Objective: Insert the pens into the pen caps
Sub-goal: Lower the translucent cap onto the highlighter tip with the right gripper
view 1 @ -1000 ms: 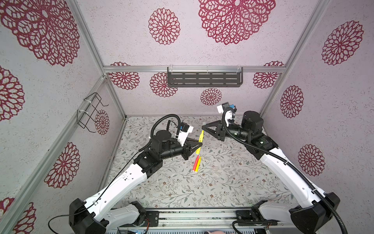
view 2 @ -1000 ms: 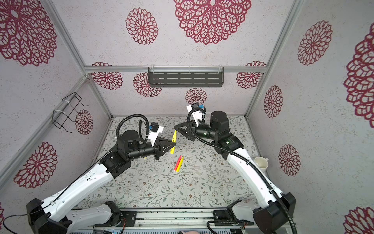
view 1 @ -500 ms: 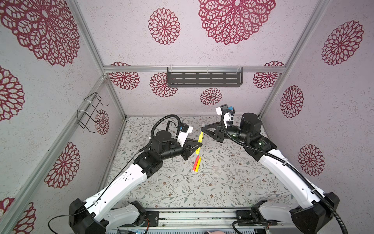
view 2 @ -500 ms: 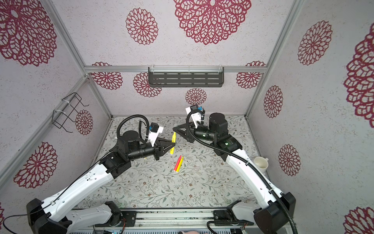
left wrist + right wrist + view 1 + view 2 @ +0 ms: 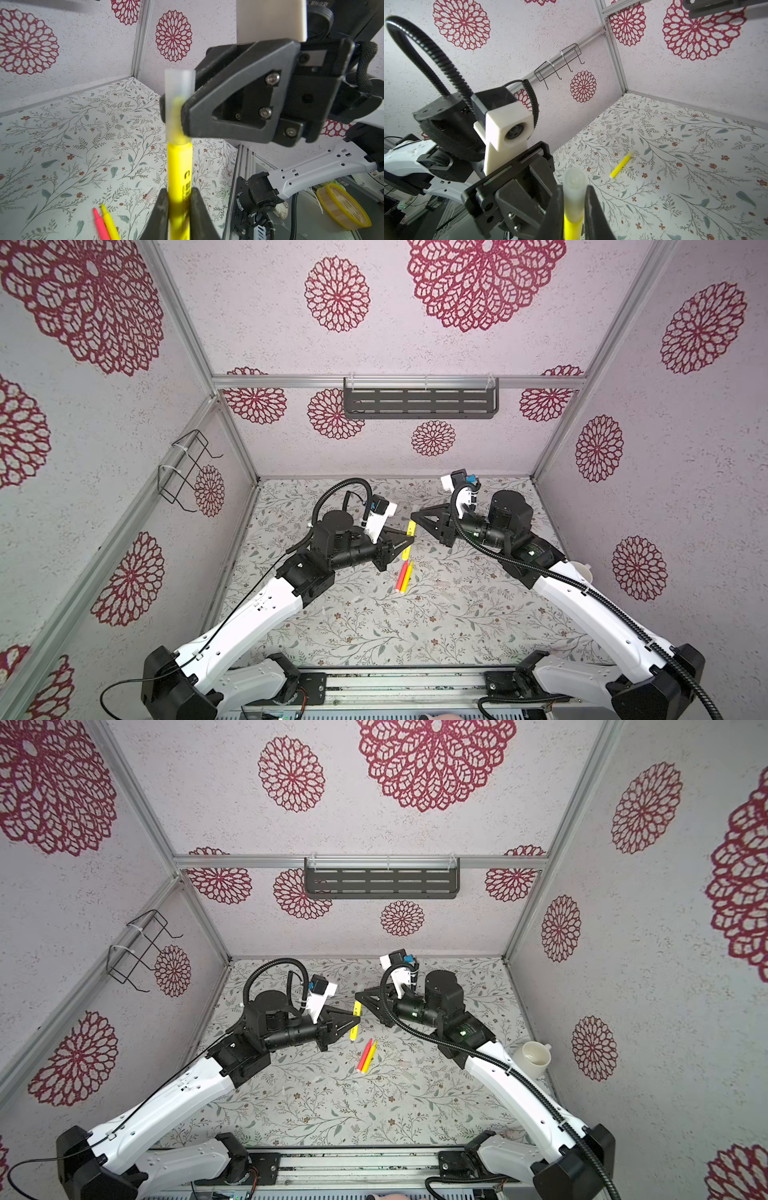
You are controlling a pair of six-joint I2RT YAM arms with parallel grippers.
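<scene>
Both arms grip tight: left gripper point(image 5: 179, 192) is clamped on a yellow pen point(image 5: 179, 164) raised off the counter point(image 5: 62, 145), and right gripper point(image 5: 574, 188) is pinched on a clear cap point(image 5: 179, 87) sitting over that pen's tip. A red-pink pen point(image 5: 99, 225) and second yellow pen point(image 5: 109, 223) lie side by side on the counter below. A third yellow pen point(image 5: 620, 166) lies apart.

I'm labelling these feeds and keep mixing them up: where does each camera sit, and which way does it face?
Top views: high above the front rail, looking down and toward the back wall; both arms show, with the left gripper and right gripper facing each other.
Left wrist: behind the left gripper, looking along the held yellow pen at the right gripper pinching the clear cap.
Right wrist: behind the right gripper, facing the left arm and left wall.
Shared: both wrist views show that pen and cap.
</scene>
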